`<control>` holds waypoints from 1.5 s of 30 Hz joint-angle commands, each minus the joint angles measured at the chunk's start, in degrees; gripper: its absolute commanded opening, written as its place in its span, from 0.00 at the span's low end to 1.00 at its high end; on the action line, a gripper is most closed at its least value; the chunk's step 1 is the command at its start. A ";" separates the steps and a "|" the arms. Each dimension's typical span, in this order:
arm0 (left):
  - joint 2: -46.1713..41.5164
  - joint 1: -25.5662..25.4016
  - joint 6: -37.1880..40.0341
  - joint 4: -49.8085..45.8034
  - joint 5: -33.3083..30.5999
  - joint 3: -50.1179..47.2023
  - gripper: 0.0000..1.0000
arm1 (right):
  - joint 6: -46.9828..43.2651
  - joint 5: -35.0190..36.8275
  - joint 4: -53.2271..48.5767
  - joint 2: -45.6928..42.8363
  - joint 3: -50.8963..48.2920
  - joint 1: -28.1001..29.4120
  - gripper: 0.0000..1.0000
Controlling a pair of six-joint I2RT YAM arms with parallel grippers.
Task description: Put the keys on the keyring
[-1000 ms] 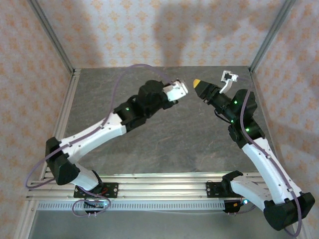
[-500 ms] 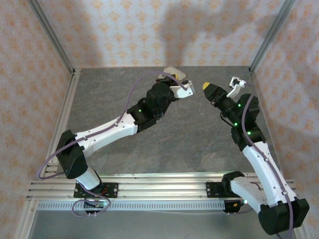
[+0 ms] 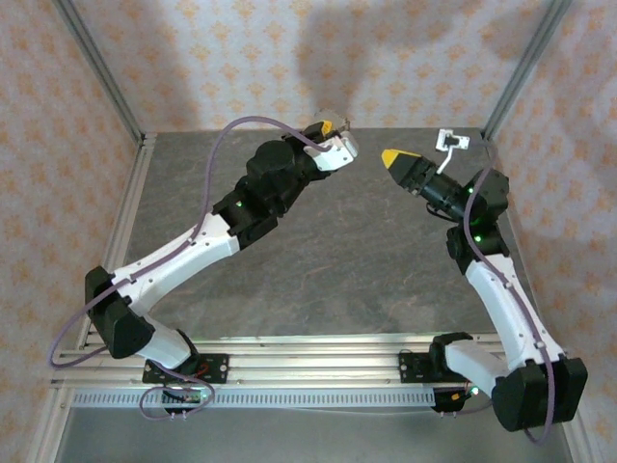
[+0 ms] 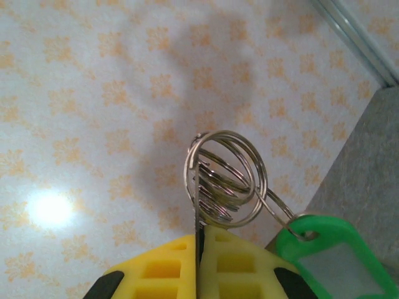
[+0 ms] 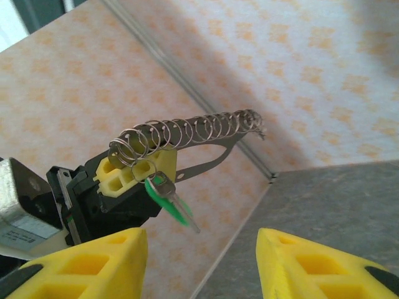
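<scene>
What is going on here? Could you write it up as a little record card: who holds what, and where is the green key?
left gripper: shut on the keyring, near the back wall
keyring: silvery wire coil sticking out from the yellow fingers
key: green head, dangling from the coil close to those fingers
right gripper: open, empty, facing the coil but apart from it
table: grey surface below both arms

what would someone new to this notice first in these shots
A silvery coiled wire keyring is held up in the air near the back wall, pinched at one end by the shut yellow left jaws. A small green key hangs from it just below those jaws. The right jaws stand wide open, facing the coil with a gap between them and it.
</scene>
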 commanded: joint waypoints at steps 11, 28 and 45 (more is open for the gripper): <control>-1.69 0.43 -2.00 -4.18 6.42 4.06 0.00 | 15.35 -8.37 25.34 8.09 7.01 0.46 0.47; -1.82 0.35 -5.95 -6.20 9.37 7.92 0.00 | 12.20 -7.80 24.00 10.06 5.76 7.50 0.47; -0.90 -0.65 -5.79 -7.52 9.87 9.45 0.00 | 8.20 -5.23 19.22 11.49 8.26 9.47 0.47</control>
